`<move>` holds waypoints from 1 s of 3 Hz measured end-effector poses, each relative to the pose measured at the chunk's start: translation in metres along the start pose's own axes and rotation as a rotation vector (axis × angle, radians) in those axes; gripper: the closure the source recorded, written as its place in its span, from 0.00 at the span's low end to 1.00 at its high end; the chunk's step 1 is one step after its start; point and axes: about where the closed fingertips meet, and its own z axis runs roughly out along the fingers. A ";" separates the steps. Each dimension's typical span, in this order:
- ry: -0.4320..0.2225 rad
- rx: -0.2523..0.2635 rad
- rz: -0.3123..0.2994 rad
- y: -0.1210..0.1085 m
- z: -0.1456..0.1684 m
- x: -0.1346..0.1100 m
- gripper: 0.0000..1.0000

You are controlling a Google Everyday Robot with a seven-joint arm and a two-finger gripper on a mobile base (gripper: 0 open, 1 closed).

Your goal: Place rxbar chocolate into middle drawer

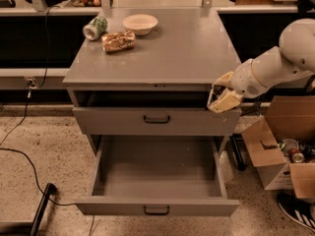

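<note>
Scanning outward from the tool end, located the cream-coloured gripper claw [222, 98] at the tip of the white, rounded robot arm [275, 65], right at the front right corner of the flat grey metal cabinet top [162, 58] and about level with its front edge. Saw that the claw was closed. Could not identify the small flat black rxbar chocolate bar with certainty; noted only a dark sliver at the claw itself, too small to name.

Below and to the left of the claw, found the wide grey metal middle drawer [157, 173] pulled well out, its grey floor exposed and its small black handle [156, 210] facing the camera. Immediately left of the claw, at about the same height, recorded the like grey upper drawer [113, 122] pushed in, with a black handle of its own and a dark gap above its front panel.

Far up and left of the claw, at the back left of the cabinet top, logged three items close together: a green metal can [95, 27] on its side, a tan crinkly snack bag [118, 41] just beside it, and a pale shallow round bowl [140, 22] behind the bag. Below and right of the claw, observed an open brown cardboard box [275, 156] standing on the speckled floor [49, 136].
</note>
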 end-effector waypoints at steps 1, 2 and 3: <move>-0.020 -0.016 0.028 0.009 0.007 0.003 1.00; -0.068 -0.025 0.065 0.043 0.007 -0.002 1.00; -0.129 -0.090 0.090 0.102 0.037 -0.001 1.00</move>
